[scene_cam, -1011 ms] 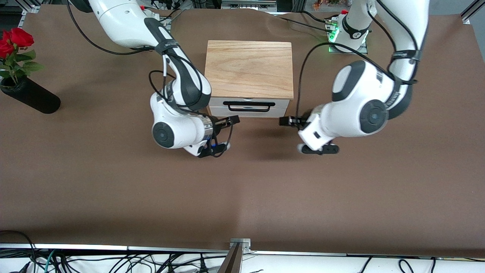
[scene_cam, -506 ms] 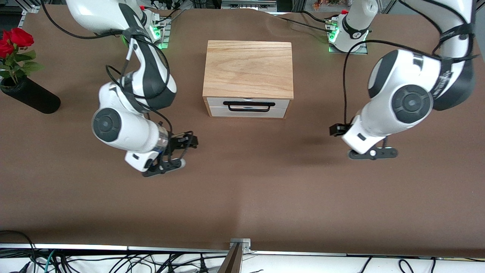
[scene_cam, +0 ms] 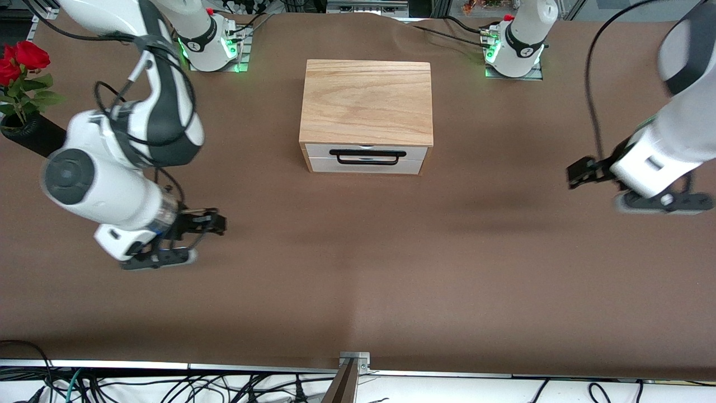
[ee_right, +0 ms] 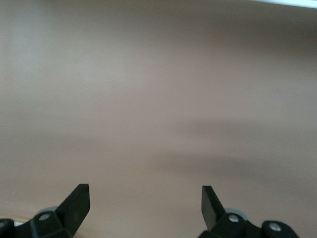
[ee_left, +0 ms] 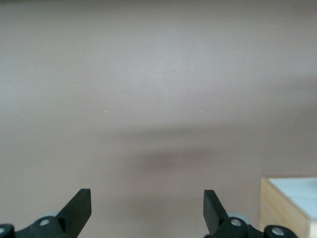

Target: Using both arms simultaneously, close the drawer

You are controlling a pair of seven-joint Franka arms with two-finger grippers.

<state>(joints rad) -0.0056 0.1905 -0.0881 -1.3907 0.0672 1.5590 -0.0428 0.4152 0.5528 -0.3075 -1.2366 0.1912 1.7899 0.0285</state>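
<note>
1. So the drawer [scene_cam: 366, 158] looks fully pushed in already: its white front sits flush in the wooden box [scene_cam: 367, 101] mid-table, black bar handle [scene_cam: 367, 156] facing the front camera. I'd call the closing part done, and the step in hand is just getting both arms clear

2. Left gripper [scene_cam: 579, 170] is over bare table toward the left arm's end, well apart from the box. Its wrist view shows the fingers [ee_left: 79, 206] spread wide with nothing between them, and a corner of the box just peeking in

3. Right gripper [scene_cam: 215, 223] is over bare table toward the right arm's end, also well apart from the box. Fingers [ee_right: 77, 201] wide apart, holding nothing

4. To finish this well: keep both arms pulling away evenly and stay up off the brown table [scene_cam: 358, 280] so nothing drags

5. Only thing I'd watch is the vase with the red rose [scene_cam: 25, 95] right by the right arm's elbow, easy to clip if that arm swings wider

6. Don't go back near the handle, a brush could tug the drawer back out
</note>
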